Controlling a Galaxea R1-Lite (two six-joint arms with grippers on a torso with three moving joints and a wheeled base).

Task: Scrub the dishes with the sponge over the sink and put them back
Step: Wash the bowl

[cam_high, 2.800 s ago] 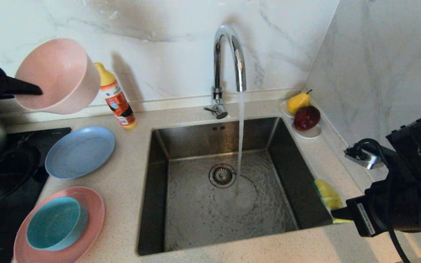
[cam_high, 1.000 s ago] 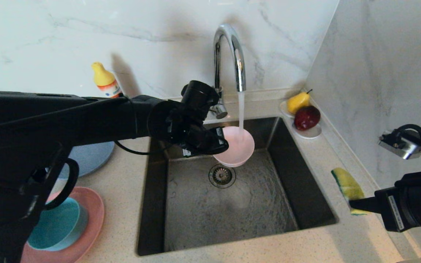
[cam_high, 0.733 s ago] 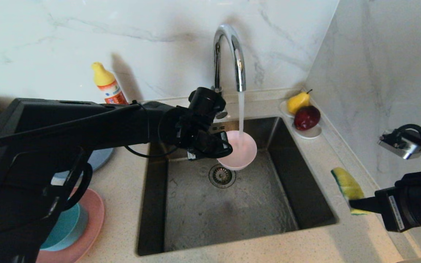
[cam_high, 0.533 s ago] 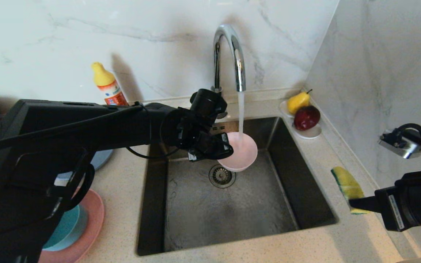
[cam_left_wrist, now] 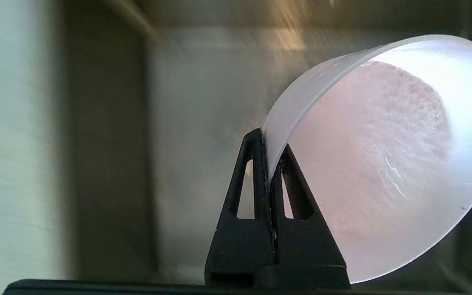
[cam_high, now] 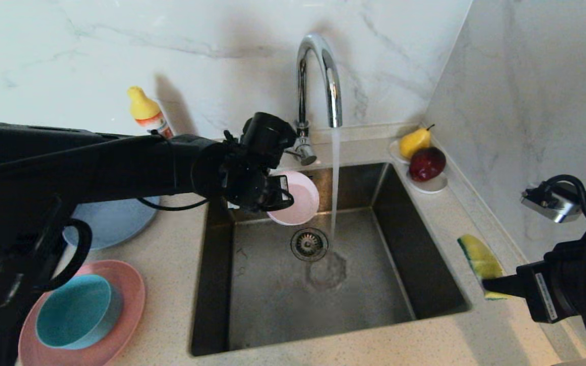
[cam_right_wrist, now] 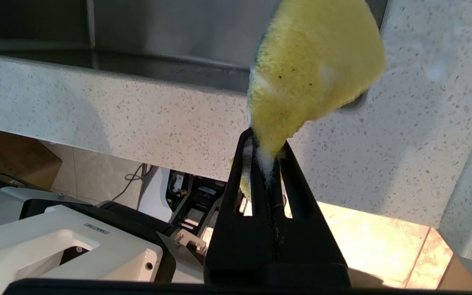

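Observation:
My left gripper (cam_high: 282, 195) (cam_left_wrist: 269, 141) is shut on the rim of the small pale pink bowl (cam_high: 297, 199) (cam_left_wrist: 387, 164), holding it tilted over the back left of the sink (cam_high: 252, 315), just left of the running water. My right gripper (cam_high: 487, 284) (cam_right_wrist: 265, 143) is shut on the yellow and green sponge (cam_high: 478, 259) (cam_right_wrist: 314, 69), above the counter at the sink's right edge. The teal bowl (cam_high: 75, 311) sits on the salmon-pink plate (cam_high: 125, 305) at the front left. The grey-blue plate (cam_high: 115, 221) lies behind them, partly hidden by my left arm.
Water runs from the chrome tap (cam_high: 318, 81) onto the sink floor beside the round drain (cam_high: 309, 244). An orange bottle with a yellow cap (cam_high: 148, 114) stands at the back wall. A white dish with a pear and an apple (cam_high: 425, 157) sits right of the sink.
The left gripper has pulled the pink bowl left and back out of the water stream and tipped it. Water now falls straight to the sink floor. The right arm with the sponge has stayed still.

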